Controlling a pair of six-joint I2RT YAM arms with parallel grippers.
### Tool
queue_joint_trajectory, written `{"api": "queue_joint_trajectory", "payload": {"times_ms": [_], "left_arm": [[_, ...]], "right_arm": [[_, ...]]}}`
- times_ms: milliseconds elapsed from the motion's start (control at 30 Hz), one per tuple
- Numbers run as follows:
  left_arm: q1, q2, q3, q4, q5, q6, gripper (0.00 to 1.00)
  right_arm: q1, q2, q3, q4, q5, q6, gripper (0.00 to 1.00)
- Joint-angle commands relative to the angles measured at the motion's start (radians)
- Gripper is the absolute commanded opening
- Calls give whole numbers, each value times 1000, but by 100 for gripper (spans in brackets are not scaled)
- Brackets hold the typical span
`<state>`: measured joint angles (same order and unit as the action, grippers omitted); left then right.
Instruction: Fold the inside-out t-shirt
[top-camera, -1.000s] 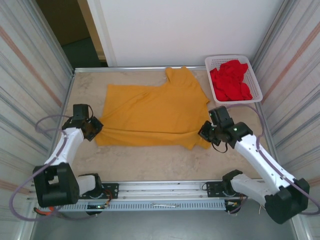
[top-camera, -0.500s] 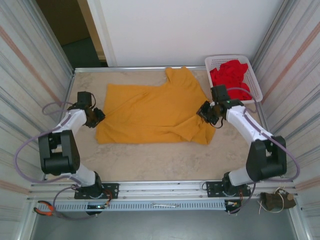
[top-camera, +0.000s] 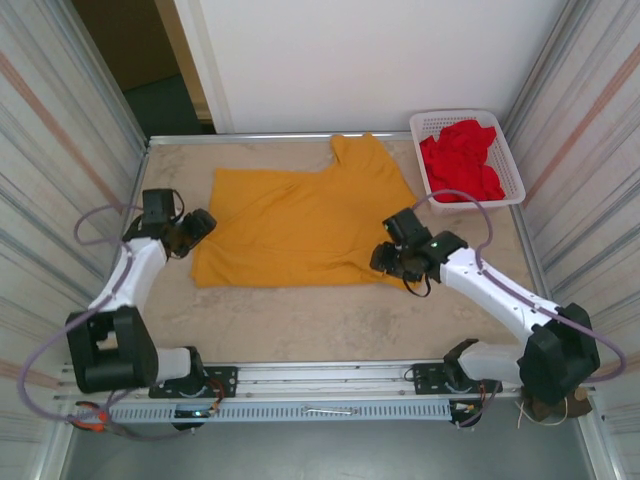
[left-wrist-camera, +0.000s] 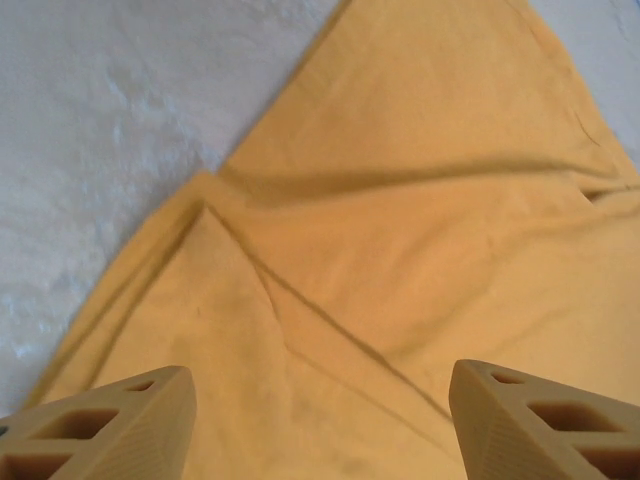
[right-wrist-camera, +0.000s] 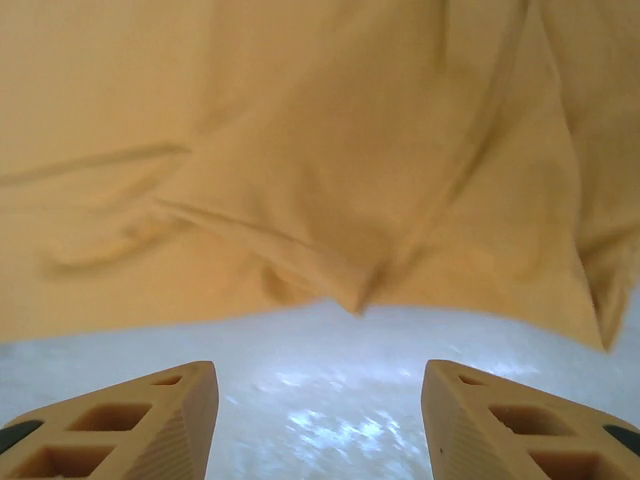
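Fingers (left-wrist-camera: 112, 425) of the left gripper (top-camera: 200, 224) stand wide apart with nothing between them. They hang over the left edge of the yellow t-shirt (top-camera: 300, 225), where the cloth runs in long creases and one layer is folded to a corner. Bare table (top-camera: 300, 320) shows just left of that edge. On the right gripper (top-camera: 386, 262) the fingers (right-wrist-camera: 125, 425) are likewise spread and hold nothing. Bare table lies between them, and the rumpled near right hem of the yellow t-shirt sits just beyond their tips, with a small point of cloth drooping toward them. The right gripper does not touch the cloth; whether the left gripper touches it I cannot tell. The yellow t-shirt lies spread in the middle of the table, its long side running left to right, with one flap reaching toward the far edge. Its near right corner is bunched beside the right gripper. At the far right corner a white basket (top-camera: 512, 150) holds red clothes (top-camera: 460, 165), apart from the yellow t-shirt
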<state>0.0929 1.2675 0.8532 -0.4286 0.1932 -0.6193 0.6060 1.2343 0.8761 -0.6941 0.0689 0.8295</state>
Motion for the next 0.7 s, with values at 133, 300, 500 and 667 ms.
{"api": "queue_joint_trajectory", "payload": {"times_ms": [133,300,500,667], "left_arm": [[-12,-160,-140,-9,103,-68,71],[-11,-209,-160,-35,112,-72,72],[-11,-230,-177,-30,118,-89,72],[-12,-232,-189,-19,125,-94,72]], "right_arm": [[38,128,-15,-11,106,9,53],[49,227,27,32,79,4,49],[49,298,65,48,81,-3,32],[36,315,110,45,63,-31,0]]}}
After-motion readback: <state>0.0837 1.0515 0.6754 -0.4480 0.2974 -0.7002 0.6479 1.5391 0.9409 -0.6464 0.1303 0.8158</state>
